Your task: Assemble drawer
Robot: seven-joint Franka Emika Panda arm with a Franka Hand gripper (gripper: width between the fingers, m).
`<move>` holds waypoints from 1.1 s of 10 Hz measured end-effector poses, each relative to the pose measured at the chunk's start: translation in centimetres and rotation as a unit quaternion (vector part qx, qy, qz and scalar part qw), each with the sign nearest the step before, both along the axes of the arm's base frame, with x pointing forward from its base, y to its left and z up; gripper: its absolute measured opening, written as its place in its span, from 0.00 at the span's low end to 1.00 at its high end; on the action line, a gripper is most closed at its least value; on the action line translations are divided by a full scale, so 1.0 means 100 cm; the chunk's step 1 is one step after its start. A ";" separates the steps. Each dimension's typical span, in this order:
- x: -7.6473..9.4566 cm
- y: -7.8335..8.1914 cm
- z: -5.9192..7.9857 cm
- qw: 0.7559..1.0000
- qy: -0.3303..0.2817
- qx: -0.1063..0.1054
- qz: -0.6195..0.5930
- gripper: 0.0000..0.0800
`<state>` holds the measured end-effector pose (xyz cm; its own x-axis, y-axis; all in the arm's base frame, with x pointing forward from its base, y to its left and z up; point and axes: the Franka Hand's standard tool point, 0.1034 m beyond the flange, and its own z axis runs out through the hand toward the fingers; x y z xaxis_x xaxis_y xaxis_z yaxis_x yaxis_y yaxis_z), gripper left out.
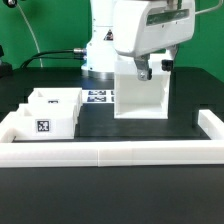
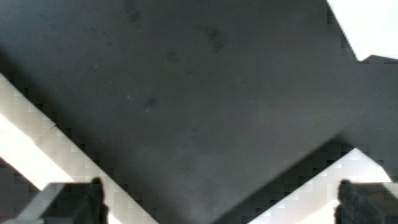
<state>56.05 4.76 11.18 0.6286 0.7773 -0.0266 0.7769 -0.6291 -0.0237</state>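
Observation:
The large white housing (image 1: pixel 140 97) stands upright on the dark table right of centre. My gripper (image 1: pixel 152 68) hangs just above its top edge. In the wrist view the gripper (image 2: pixel 217 198) is open, with its dark fingers (image 2: pixel 71 205) far apart and nothing between them. White edges (image 2: pixel 54 130) run slantwise below it over a dark surface; the left one looks like the low border wall. The smaller white trays (image 1: pixel 55 108) stand close together at the exterior view's left, and the front one shows a square tag (image 1: pixel 43 126).
A long low white border wall (image 1: pixel 110 151) runs along the front and turns back at the exterior view's right (image 1: pixel 214 128). The marker board (image 1: pixel 99 97) lies flat between the trays and the housing. The robot base (image 1: pixel 100 50) stands behind.

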 end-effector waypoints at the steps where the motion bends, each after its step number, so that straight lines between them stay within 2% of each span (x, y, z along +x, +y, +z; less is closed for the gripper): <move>1: 0.000 0.000 0.000 1.000 0.000 0.000 0.000 0.81; 2: -0.005 0.000 0.001 1.000 0.001 -0.001 -0.024 0.81; 4: -0.037 0.004 0.012 0.996 0.006 -0.009 -0.092 0.81; 6: -0.065 0.021 0.023 0.985 0.007 -0.018 -0.169 0.81; 7: -0.071 0.024 0.025 0.983 0.010 -0.020 -0.180 0.81; 11: -0.070 0.023 0.022 0.984 0.011 -0.019 -0.176 0.81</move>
